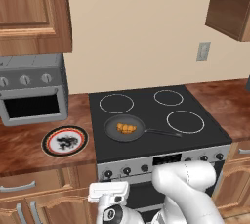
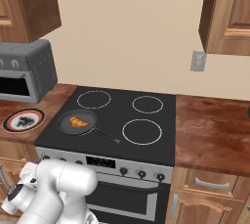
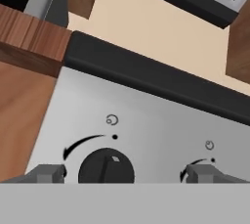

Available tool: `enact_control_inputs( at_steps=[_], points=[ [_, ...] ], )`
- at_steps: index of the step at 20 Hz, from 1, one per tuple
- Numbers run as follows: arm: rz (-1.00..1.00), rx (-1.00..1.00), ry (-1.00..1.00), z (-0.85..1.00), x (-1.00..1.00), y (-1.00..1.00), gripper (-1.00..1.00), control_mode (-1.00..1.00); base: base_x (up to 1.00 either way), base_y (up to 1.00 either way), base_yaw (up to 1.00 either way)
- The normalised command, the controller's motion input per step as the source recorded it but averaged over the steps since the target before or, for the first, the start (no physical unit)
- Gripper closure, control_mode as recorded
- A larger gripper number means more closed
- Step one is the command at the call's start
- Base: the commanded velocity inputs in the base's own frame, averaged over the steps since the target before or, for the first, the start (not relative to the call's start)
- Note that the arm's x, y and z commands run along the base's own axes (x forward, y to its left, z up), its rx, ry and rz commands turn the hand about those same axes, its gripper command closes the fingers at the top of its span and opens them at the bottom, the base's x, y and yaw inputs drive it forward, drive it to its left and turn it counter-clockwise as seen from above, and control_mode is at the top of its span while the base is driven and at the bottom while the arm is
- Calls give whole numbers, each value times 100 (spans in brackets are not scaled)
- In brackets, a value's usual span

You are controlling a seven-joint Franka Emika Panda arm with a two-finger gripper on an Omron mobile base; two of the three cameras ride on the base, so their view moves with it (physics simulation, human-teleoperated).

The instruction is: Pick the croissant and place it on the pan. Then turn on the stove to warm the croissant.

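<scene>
Before the silver front panel of the stove [image 1: 146, 105], we see the gripper [image 3: 126, 173] spread wide, one black knob [image 3: 106, 168] standing between its fingertips [image 3: 48, 173] (contact we cannot judge). Up on the cooktop, the croissant [image 1: 126, 128] lies in the pan [image 1: 113, 132] on the near-left burner, beside the plate [image 1: 50, 139] and toaster oven [image 1: 32, 88].
</scene>
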Motion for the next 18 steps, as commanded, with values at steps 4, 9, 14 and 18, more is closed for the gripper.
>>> enact_control_inputs(
  at_steps=[4,9,14,18],
  points=[
    [7,0,4,0,2,-3,-100,-100,0,0,0],
    [10,0,13,0,25,0,-100,-100,0,0,0],
    [8,0,8,0,20,-2,100,-100,0,0,0],
    [6,0,4,0,18,0,100,-100,0,0,0]
  ],
)
